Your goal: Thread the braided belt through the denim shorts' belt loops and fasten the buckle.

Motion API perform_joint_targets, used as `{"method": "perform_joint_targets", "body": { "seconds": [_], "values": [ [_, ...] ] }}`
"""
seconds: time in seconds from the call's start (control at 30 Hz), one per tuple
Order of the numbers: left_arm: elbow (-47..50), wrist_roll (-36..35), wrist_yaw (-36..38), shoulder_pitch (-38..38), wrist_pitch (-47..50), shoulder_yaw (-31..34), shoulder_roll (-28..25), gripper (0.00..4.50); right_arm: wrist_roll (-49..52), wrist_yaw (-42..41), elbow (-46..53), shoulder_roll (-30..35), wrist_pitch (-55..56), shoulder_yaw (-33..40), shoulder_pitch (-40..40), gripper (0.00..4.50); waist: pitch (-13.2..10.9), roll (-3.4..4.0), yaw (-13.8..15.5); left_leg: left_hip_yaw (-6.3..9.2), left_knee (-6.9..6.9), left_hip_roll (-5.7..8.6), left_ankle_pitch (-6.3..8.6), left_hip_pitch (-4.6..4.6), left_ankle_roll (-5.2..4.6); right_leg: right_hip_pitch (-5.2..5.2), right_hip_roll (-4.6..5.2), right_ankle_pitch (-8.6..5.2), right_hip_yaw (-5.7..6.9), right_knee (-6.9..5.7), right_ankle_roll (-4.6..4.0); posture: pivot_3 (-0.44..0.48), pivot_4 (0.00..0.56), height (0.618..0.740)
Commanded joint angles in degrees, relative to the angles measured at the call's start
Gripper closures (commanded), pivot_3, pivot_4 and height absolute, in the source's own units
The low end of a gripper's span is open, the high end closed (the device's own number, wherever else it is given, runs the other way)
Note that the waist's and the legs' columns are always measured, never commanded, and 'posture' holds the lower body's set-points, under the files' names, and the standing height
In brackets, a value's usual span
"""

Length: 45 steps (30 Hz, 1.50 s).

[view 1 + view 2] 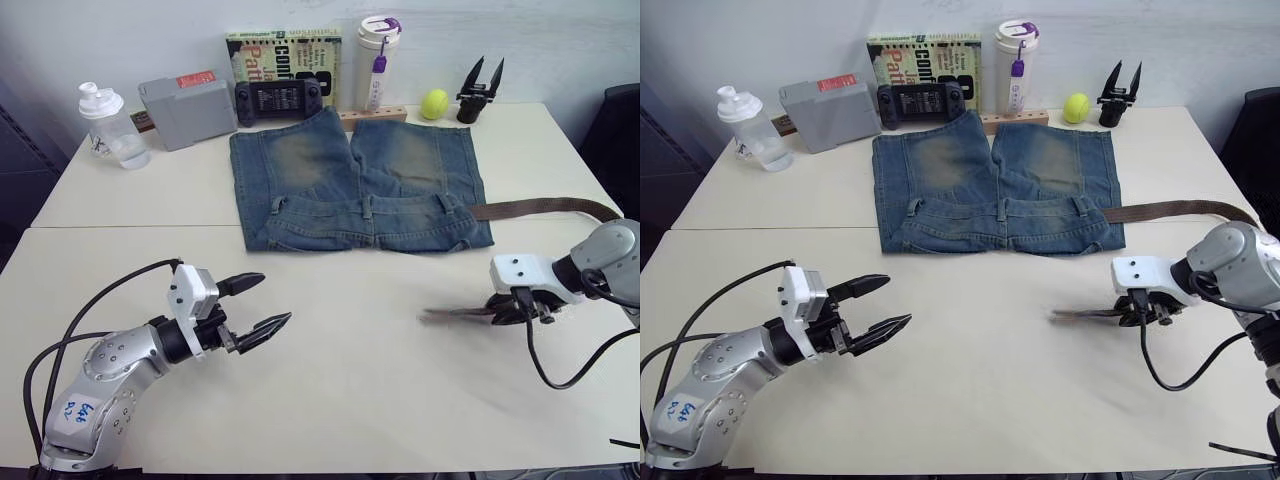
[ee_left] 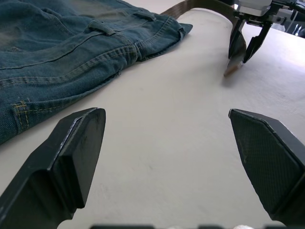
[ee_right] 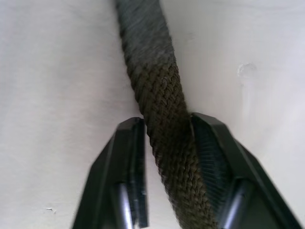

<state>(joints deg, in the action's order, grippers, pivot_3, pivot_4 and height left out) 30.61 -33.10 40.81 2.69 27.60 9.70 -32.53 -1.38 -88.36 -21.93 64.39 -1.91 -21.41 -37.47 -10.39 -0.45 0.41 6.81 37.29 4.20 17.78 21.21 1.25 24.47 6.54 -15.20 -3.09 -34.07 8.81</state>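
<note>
The left end effector [image 1: 268,304], two black tapered fingers with ribbed pads on a silver metal arm, hangs wide open and empty over the smooth cream table [image 1: 350,400], near and to the left of the blue denim shorts [image 1: 360,185]. The shorts lie flat on that table, waistband towards the robot, their coarse cloth faded to brownish patches on both legs. Short denim belt loops [image 1: 368,207] stand sewn along the waistband seam. From the shorts' right waist corner the long brown braided belt [image 1: 545,208] runs out as a narrow woven strap across the table. Its near length passes between the fingers of the right end effector [image 3: 164,143], right of the shorts and nearer the robot. These black fingers press on the strap's plaited sides, gripping it, and a stretch of belt sticks out leftward from them just above the table. Behind the shorts lies a yellow fuzzy tennis ball [image 1: 434,104].
</note>
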Motion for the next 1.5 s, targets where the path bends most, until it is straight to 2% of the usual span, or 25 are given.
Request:
{"method": "perform_joint_targets", "body": {
  "seconds": [0.03,0.17,0.23,0.33,0.53,0.63,0.83,1.07,1.17,1.43,1.5],
  "values": [
    [0.9,-0.86,0.05,-0.7,-0.32,1.06,-0.79,0.0,0.29,-3.39,1.84,0.19,0.77,0.34,3.8,4.42,0.0,0.0,0.07,0.0,-0.01,0.0,0.0,0.0,0.0,0.0,0.0,0.0,0.0,0.0,0.0,0.0,0.15,0.716],
    [-0.69,-0.56,0.76,-2.41,-0.64,1.27,-1.39,0.0,5.54,-2.75,8.84,-0.73,-1.96,5.08,6.97,4.42,0.02,-0.04,0.27,0.02,0.0,-0.01,0.0,-0.01,0.01,-0.01,-0.02,0.0,0.01,-0.02,0.0,0.0,0.15,0.716],
    [-2.63,-1.79,2.35,-5.87,-0.37,1.7,-2.15,0.0,9.39,-0.36,15.88,-2.15,-5.2,8.26,8.19,4.42,0.02,-0.04,0.26,0.02,0.03,-0.01,-0.01,-0.02,0.03,-0.01,-0.02,0.0,0.01,-0.07,0.0,0.0,0.15,0.716],
    [-5.95,-6.99,5.19,-13.05,2.45,2.17,-2.73,0.0,10.77,2.93,23.86,-3.93,-8.71,8.98,9.18,4.42,0.01,-0.03,-0.14,0.03,0.04,-0.03,-0.05,-0.02,0.1,0.04,-0.05,0.01,0.0,-0.18,-0.03,0.0,0.15,0.716],
    [-11.65,-10.45,17.69,-23.71,8.23,-6.74,-5.18,0.0,8.65,8.33,31.93,-8.43,-12.99,7.23,8.34,4.42,0.01,-0.02,-0.44,0.1,0.13,0.03,-0.11,-0.03,0.19,0.07,-0.02,0.08,0.02,-0.41,-0.1,0.0,0.15,0.716],
    [-14.62,-8.24,22.94,-26.66,7.98,-11.97,-5.19,0.0,8.0,9.35,33.11,-9.77,-13.9,6.48,7.4,4.42,0.01,-0.03,-0.43,0.11,0.15,0.02,-0.11,0.01,0.19,0.08,-0.04,0.08,0.04,-0.37,-0.1,0.0,0.15,0.716],
    [-23.91,1.06,27.01,-32.51,0.83,-20.46,-1.73,0.0,7.95,9.95,35.41,-10.66,-15.66,6.32,6.36,4.42,0.01,-0.03,-0.47,0.09,0.14,0.01,-0.12,0.01,0.21,0.1,-0.07,0.08,0.03,-0.36,-0.1,0.0,0.15,0.716],
    [-30.76,6.13,27.95,-36.06,-3.75,-23.49,3.38,0.0,8.74,10.16,36.28,-10.87,-16.46,6.92,6.31,4.42,0.01,-0.03,-0.43,0.08,0.15,0.02,-0.12,0.02,0.2,0.1,-0.06,0.08,0.01,-0.35,-0.1,0.0,0.15,0.716],
    [-32.0,7.41,28.45,-36.46,-4.82,-23.64,4.56,0.79,9.07,10.12,36.82,-10.78,-16.86,7.12,6.38,4.5,0.01,-0.03,-0.5,0.09,0.17,0.02,-0.12,0.06,0.2,0.12,-0.06,0.08,0.03,-0.36,-0.1,0.0,0.15,0.716],
    [-31.15,7.02,28.09,-36.3,-3.81,-23.28,5.96,4.47,9.6,10.27,38.09,-10.55,-18.38,7.34,6.32,4.5,0.0,-0.04,-0.43,0.09,0.21,0.02,-0.12,0.05,0.2,0.12,-0.05,0.09,0.02,-0.4,-0.09,0.0,0.15,0.716],
    [-31.01,7.22,27.86,-36.12,-3.81,-23.37,6.05,4.47,9.73,10.72,38.28,-10.74,-19.03,7.62,6.3,4.5,0.0,-0.04,-0.44,0.09,0.22,0.02,-0.12,0.05,0.2,0.12,-0.05,0.09,0.02,-0.4,-0.09,0.0,0.15,0.716]
  ]
}}
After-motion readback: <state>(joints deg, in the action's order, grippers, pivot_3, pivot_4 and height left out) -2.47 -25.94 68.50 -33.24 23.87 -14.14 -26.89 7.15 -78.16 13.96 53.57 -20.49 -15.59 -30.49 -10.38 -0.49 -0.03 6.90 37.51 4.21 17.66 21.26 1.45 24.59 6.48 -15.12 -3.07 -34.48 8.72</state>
